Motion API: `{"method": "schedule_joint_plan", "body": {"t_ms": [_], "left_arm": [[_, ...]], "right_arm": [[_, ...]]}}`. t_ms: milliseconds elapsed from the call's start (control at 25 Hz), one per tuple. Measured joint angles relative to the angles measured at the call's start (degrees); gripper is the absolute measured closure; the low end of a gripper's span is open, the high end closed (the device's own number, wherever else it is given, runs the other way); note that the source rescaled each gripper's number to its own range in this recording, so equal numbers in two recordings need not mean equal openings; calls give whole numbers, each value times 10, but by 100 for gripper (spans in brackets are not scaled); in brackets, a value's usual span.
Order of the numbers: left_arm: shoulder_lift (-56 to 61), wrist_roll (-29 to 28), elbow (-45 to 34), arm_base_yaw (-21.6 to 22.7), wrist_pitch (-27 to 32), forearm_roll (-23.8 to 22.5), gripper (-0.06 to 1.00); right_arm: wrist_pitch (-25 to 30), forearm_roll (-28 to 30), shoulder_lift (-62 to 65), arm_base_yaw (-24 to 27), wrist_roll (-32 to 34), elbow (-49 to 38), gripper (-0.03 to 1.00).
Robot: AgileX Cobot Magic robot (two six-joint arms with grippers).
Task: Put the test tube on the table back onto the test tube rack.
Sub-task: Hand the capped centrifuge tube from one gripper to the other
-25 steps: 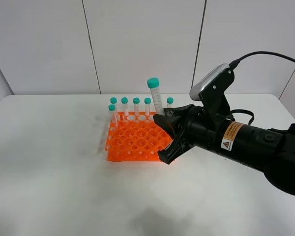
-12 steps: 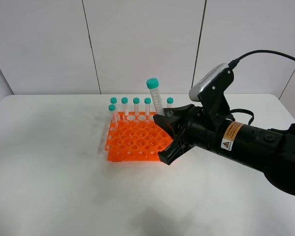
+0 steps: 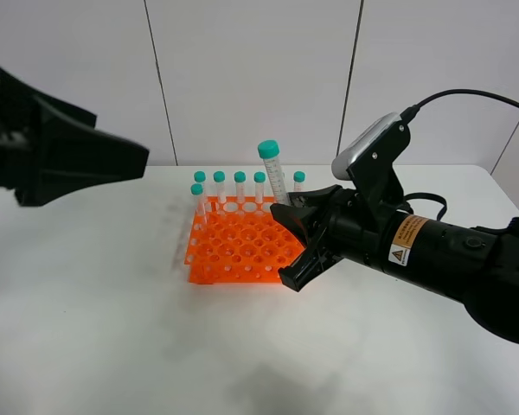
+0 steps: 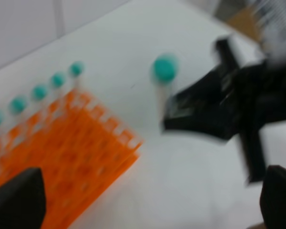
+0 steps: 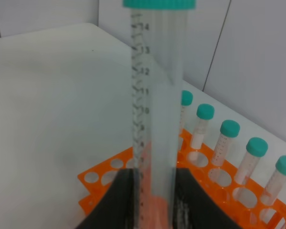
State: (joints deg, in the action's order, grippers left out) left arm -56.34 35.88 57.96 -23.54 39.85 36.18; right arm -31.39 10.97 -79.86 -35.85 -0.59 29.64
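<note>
So that its tip can, I judge, later drop straight into a hole, the right gripper (image 5: 153, 200) pinches the tube (image 3: 274, 173) nearly upright beside the rack (image 3: 238, 246) near the far edge of the bench (image 3: 112, 303), while the left gripper (image 4: 148, 200) hangs spread and empty.

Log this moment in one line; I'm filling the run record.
right jaws: shut on teal-capped clear plastic tube | tube: cap up, beside orange plastic grid rack, tip hidden | left jaws: open

Behind my fingers (image 3: 296, 270) stands a pale grey wall (image 3: 242, 78) of flat panels, with thin dark seams (image 3: 160, 82) running down it. Under my fingers the white tabletop (image 3: 95, 328) spreads wide, evenly lit, with soft grey shadows.
</note>
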Motion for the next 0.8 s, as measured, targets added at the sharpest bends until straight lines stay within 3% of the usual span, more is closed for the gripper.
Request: {"method": "schedule_joint_plan", "body": {"t_ms": [200,280,800], "left_arm": [[-72,96,43,0,-11,114,-6],[-97,115,48,-1,-17,134,-6],[-217,143,48,-109,-134,142,-6]], "right_arm": [[2,0,0,0,0,0,95],[2,0,0,0,0,0,95],[30,0,0,0,0,0,95]]}}
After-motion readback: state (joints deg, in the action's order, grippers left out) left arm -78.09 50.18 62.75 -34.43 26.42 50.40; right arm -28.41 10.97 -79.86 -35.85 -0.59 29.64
